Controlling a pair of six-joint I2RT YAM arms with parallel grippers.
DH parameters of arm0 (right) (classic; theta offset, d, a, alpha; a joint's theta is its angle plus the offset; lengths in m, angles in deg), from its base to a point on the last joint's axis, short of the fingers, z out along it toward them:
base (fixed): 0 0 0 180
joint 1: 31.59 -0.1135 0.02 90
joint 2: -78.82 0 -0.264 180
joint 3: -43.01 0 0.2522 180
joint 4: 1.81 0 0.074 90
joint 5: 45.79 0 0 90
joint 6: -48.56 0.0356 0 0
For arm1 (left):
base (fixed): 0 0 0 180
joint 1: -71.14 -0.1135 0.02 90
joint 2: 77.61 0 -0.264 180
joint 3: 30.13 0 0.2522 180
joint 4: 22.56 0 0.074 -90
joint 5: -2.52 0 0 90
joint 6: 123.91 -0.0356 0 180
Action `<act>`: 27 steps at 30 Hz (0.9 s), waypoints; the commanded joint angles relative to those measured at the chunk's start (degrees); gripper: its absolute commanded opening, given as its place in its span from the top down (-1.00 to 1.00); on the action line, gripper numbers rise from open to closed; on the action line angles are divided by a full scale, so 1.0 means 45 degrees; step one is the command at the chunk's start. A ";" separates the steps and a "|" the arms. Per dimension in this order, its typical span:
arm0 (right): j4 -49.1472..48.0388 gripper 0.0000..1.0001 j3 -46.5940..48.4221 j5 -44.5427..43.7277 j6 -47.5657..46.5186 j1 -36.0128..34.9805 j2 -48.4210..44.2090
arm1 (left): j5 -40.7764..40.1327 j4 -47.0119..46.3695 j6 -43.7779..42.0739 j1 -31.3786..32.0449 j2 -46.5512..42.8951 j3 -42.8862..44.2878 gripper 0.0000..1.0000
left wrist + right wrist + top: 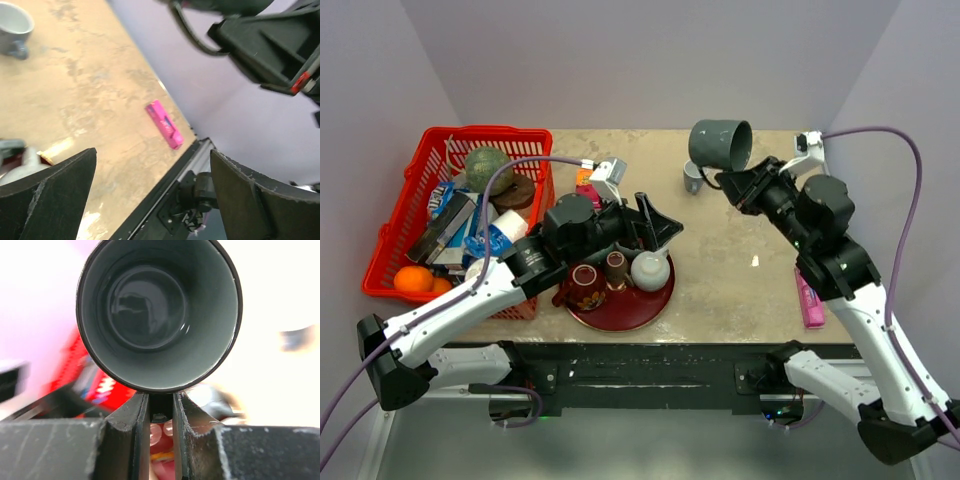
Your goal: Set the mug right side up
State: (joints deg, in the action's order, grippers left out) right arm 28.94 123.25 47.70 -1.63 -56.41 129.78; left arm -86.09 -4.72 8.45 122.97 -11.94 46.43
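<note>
**Mug aloft on its side, mid-turn**

Counter (740, 290): flat, mottled tan, glossy. At its left end sits a red plastic lattice basket (490, 131), crammed with mixed goods. At the near middle is a round, dark red, glossy plate (620, 312) carrying small crockery.

Mug (718, 143): dark grey, cylindrical, with a glazed, shiny interior. It hangs above the far right of the counter, clear of the surface. Its axis is roughly horizontal and its mouth faces back toward the right wrist.

Right fingers (135, 425): black and scuffed, pinched nearly together just under the rim. Judged to be clamped on the mug's handle.

Left fingers (55, 195): spread wide with nothing between them, hovering near the plate.

Step in hand: the rotation, about half done by the look of it. The next move calls for tipping the gripper down until the mouth faces up. The base then has to come down flat on bare counter before release. The glaze looks slick and the handle grip is narrow, so the mug may swing.

Smaller items: a pale grey cup (693, 177) stands just beside the mug's likely landing spot. A pink bar (809, 300) lies at the right edge.
</note>
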 commanded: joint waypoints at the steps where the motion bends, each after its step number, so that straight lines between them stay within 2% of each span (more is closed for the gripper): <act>1: 0.2448 1.00 0.1808 -0.3855 -0.2730 0.0008 0.1385 | -0.2357 0.2548 -0.0392 0.0005 0.0055 0.0984 -0.99; 5: 0.3293 1.00 0.2375 -0.5867 -0.3495 0.0046 0.2852 | -0.3296 0.3741 -0.0528 0.0005 0.0114 0.1316 -0.99; 9: 0.3899 1.00 0.2921 -0.6612 -0.3944 0.0357 0.4649 | -0.3608 0.4599 -0.0802 0.0005 0.0114 0.1453 -0.99; 15: 0.3607 1.00 0.2650 -0.6422 -0.4082 0.1566 0.6698 | -0.4019 0.5753 -0.0998 -0.0015 0.0017 0.1552 -0.99; 21: 0.1987 1.00 0.1947 -0.6478 -0.4725 0.2097 0.7911 | -0.3922 0.6047 -0.0881 -0.0015 -0.0315 0.1005 -0.99; 27: -0.0395 1.00 0.1809 -0.6809 -0.6403 0.2214 0.8986 | -0.3707 0.6223 -0.1134 -0.0015 -0.0199 0.0926 -0.99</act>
State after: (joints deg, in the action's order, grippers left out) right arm 41.18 130.97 20.66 -24.23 -46.55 169.28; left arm -102.48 22.93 5.40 122.97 -11.94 50.70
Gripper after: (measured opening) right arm 0.194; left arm 0.992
